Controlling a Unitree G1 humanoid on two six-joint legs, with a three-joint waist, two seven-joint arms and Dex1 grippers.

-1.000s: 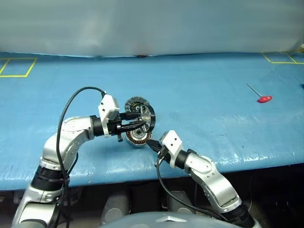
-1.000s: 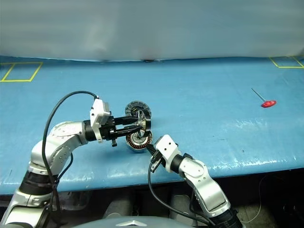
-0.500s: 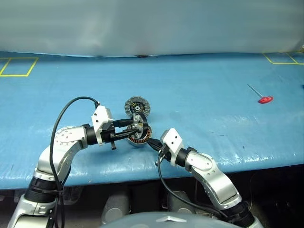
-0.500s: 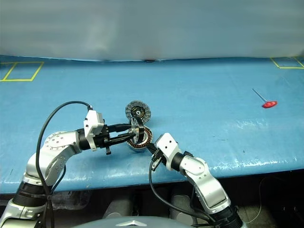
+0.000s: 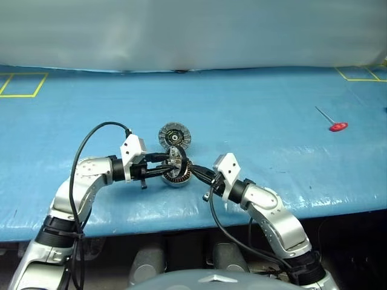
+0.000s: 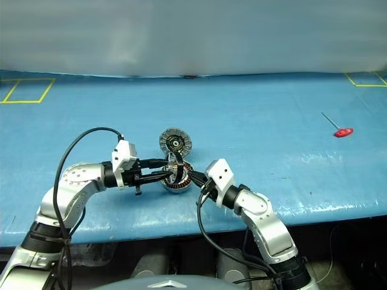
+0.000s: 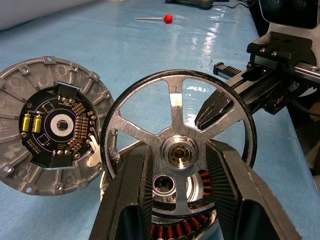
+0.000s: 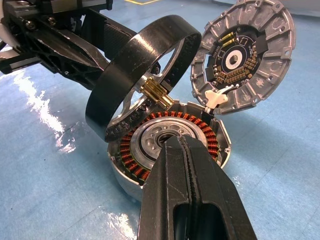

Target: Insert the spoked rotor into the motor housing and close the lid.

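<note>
Lowered since a second ago, left gripper (image 5: 164,164) clamps black-rimmed, silver-spoked rotor (image 7: 177,150) tilted above copper-wound round metal motor housing (image 8: 170,150); right gripper (image 8: 187,165), fingers pressed together, points at it.

in the left wrist view the left gripper's fingers (image 7: 235,200) cover the lower rim of the spoked rotor (image 7: 177,150) and most of the motor housing (image 7: 180,222), whose base is cut off by the frame edge, and the lid (image 7: 50,135) runs off the side. in the right wrist view the right gripper (image 8: 187,165), its fingers pressed together, hides the near part of the housing's windings, and the lid's far rim is cut by the edge. in the head views the rotor's spokes are too small to make out.
</note>
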